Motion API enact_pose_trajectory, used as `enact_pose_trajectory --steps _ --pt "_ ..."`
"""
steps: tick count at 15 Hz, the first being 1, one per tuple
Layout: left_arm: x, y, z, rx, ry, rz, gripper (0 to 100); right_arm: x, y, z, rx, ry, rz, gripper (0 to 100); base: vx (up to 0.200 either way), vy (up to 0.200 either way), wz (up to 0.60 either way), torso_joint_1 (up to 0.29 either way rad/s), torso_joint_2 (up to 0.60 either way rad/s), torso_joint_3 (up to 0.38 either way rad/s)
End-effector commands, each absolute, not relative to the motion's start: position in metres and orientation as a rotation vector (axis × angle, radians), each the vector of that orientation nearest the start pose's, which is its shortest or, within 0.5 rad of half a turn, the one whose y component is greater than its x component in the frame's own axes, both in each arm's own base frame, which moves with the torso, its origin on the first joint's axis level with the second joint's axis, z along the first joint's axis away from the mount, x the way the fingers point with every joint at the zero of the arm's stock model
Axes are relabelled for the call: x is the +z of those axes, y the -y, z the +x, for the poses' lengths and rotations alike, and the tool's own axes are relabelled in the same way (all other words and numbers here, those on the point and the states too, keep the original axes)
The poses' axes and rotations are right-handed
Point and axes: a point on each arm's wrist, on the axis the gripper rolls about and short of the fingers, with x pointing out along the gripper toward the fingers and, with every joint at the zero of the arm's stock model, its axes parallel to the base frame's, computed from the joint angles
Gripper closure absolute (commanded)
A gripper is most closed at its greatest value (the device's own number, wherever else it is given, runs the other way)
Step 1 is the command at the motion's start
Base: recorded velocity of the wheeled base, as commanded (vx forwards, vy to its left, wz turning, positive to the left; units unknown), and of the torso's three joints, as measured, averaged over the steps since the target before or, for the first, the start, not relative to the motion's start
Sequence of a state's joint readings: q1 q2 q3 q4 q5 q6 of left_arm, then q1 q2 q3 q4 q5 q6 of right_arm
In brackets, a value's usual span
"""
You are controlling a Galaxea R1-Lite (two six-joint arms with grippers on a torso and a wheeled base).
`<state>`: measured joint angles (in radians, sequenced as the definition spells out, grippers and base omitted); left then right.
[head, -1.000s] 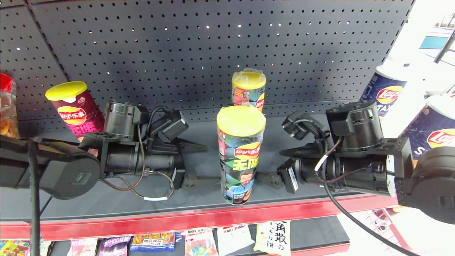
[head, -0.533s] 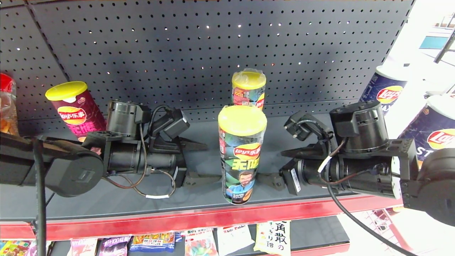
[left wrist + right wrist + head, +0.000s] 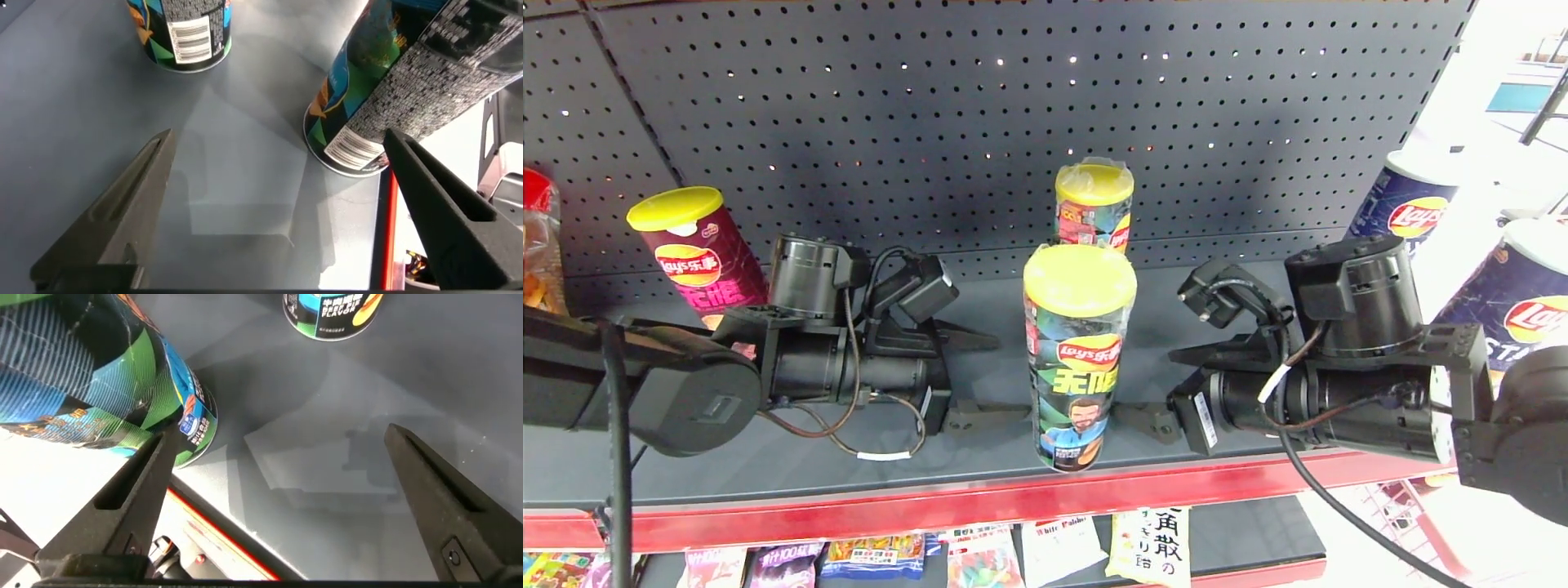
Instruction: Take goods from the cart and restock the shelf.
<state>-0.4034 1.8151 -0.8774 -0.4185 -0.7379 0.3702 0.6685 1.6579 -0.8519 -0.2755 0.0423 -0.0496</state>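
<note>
The front can (image 3: pixel 1078 359), with a yellow lid and a green and blue wrap, stands upright near the front edge of the grey shelf (image 3: pixel 768 474), just behind its red lip. A 2nd can of the same kind, the rear can (image 3: pixel 1094 204), stands upright straight behind it, close to the pegboard (image 3: pixel 1013 98).

The left gripper (image 3: pixel 1011 376) lies low over the shelf on the front can's left, its 2 fingers spread wide with nothing between them; the nearer fingertip reaches the foot of the can, but I cannot tell whether it touches. The right gripper (image 3: pixel 1145 382) faces it from the can's right, its fingers also spread wide and holding nothing, the nearer fingertip likewise at the can's foot.

A pink can (image 3: pixel 698 257) with a yellow lid stands at the left of the shelf behind the left arm. 2 blue cans (image 3: pixel 1409 212) stand at the far right. A snack bag (image 3: pixel 538 245) shows at the left edge. Small packets (image 3: pixel 980 559) hang along the shelf below.
</note>
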Motion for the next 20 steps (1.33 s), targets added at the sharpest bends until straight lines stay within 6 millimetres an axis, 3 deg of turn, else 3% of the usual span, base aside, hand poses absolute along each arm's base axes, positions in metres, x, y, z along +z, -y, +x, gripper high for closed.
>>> enact_pose_trajectory --steps 1,7,10,15,20 --pt "0.146 0.136 0.286 -1.191 -0.334 0.228 0 0.173 -0.175 0.223 0.699 -0.504 -0.213 0 0.000 0.000 0.00 0.000 0.00 0.000" --pt "0.144 0.131 0.275 -1.192 -0.351 0.225 0 0.184 -0.149 0.196 0.686 -0.464 -0.192 0 0.000 0.000 0.00 0.000 0.00 0.000" --pt "0.139 0.133 0.278 -1.194 -0.364 0.223 0 0.205 -0.140 0.182 0.701 -0.376 -0.165 0 0.000 0.000 0.00 0.000 0.00 0.000" --pt "0.134 0.140 0.285 -1.206 -0.375 0.224 0 0.241 -0.131 0.170 0.699 -0.232 -0.125 0 0.000 0.000 0.00 0.000 0.00 0.000" --pt "0.134 0.150 0.289 -1.226 -0.366 0.229 0 0.248 -0.125 0.165 0.688 -0.200 -0.113 0 0.000 0.000 0.00 0.000 0.00 0.000"
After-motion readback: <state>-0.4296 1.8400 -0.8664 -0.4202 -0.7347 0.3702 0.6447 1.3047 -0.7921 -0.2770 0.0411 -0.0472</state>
